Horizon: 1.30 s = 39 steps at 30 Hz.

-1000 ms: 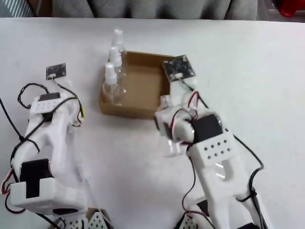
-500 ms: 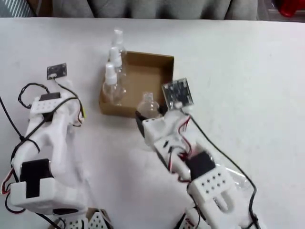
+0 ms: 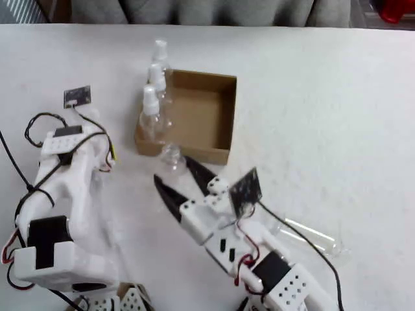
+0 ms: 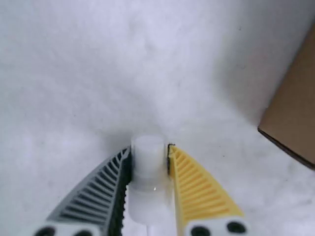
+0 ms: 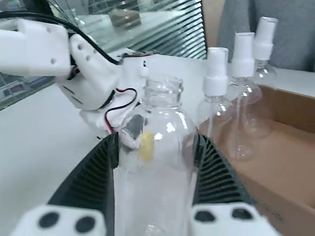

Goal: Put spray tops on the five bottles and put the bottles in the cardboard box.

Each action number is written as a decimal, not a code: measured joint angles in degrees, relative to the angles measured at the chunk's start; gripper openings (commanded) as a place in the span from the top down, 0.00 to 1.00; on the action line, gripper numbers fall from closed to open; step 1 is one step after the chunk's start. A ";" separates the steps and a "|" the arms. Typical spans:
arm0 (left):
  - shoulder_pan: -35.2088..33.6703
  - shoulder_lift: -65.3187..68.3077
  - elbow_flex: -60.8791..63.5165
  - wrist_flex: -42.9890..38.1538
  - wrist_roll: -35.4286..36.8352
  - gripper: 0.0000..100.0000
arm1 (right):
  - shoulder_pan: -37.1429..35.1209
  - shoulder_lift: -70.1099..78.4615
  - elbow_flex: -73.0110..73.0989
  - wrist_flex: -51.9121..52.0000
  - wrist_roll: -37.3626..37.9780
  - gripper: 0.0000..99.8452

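A clear bottle without a top (image 3: 172,156) (image 5: 151,142) is held upright just in front of the cardboard box (image 3: 217,154). My right gripper (image 3: 172,170) (image 5: 155,147) is closed on this bottle, its black fingers either side of it. Three bottles with spray tops (image 3: 154,115) (image 5: 238,93) stand in a row along the box's left wall. Another bare bottle (image 3: 310,236) lies on its side at the right. My left gripper (image 4: 147,153) (image 3: 109,158) is shut on a white spray top (image 4: 146,172), low over the table left of the box.
The left arm (image 3: 61,194) (image 5: 83,73) takes up the table's left side and the right arm (image 3: 253,259) the front middle. The box's brown corner (image 4: 295,118) lies close to the left gripper. The white table (image 3: 324,97) stretches back and right.
The right arm has drawn back from the box toward the table's front. The bare bottle it carried is now in front of the box, still held between the fingers. The left arm stayed still.
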 measured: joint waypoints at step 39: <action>2.99 -67.16 10.37 -25.32 0.00 0.98 | -3.96 -8.00 4.75 3.78 -0.18 0.98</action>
